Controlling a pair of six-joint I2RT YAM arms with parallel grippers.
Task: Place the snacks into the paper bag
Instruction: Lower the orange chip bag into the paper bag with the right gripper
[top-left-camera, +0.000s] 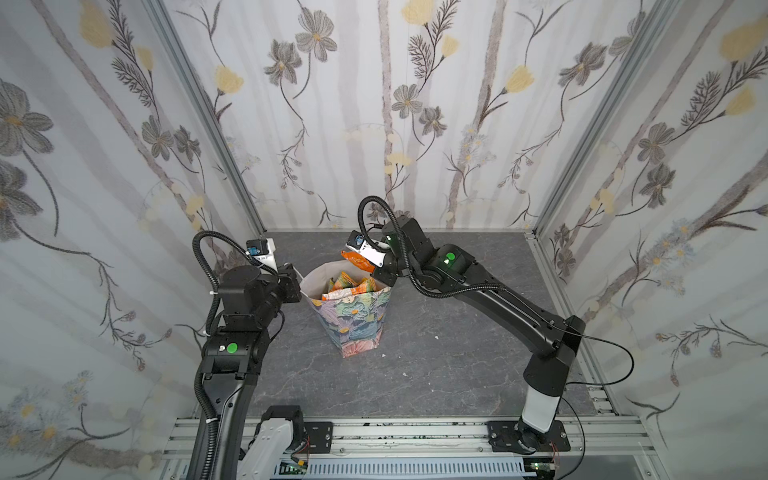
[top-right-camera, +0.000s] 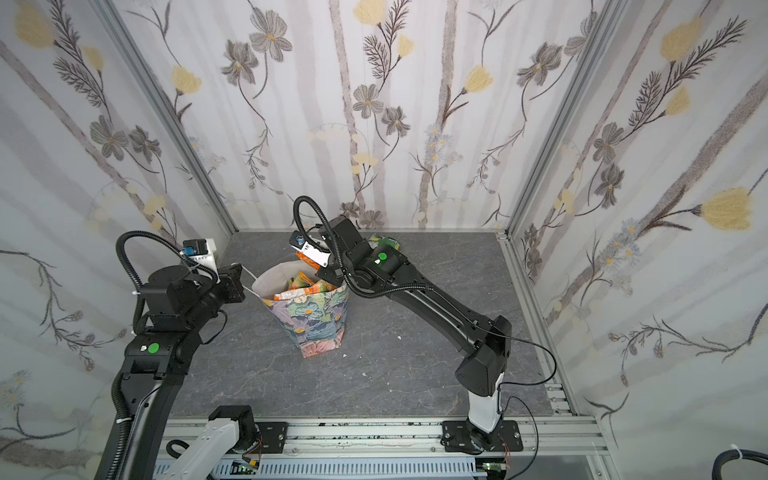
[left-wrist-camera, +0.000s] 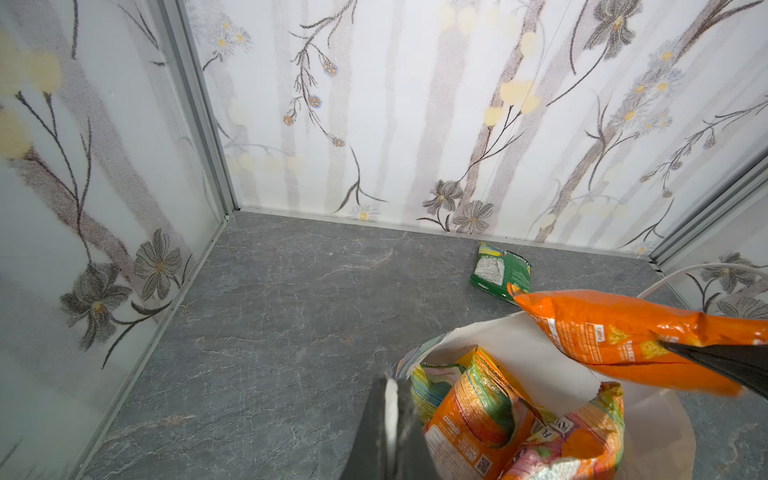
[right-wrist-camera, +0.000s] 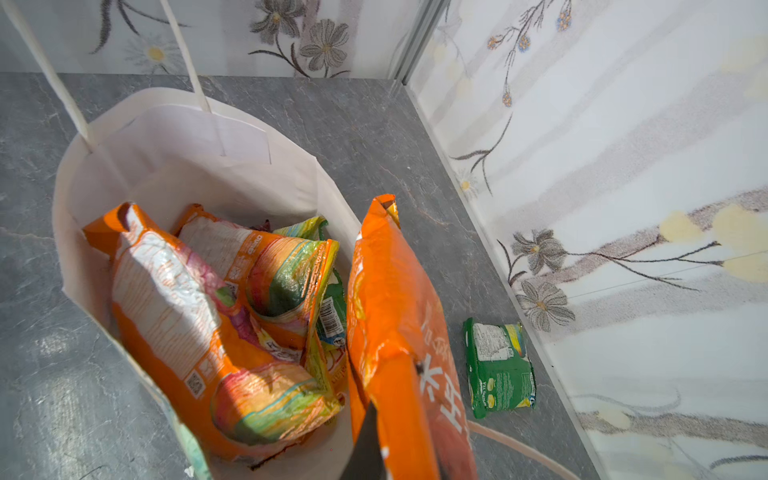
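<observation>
Top views: paper bag stands on the table, mouth open. L gripper is clamped on its cord handle. R gripper pinches an orange pkt above the far rim.

L wrist: orange pkt hangs partly beyond the rim. Let go here, it could catch the edge and slide outside.

R wrist: pkts inside stand high, so it may perch rather than sink. Green pkt lies on the table by the wall, not yet bagged.
</observation>
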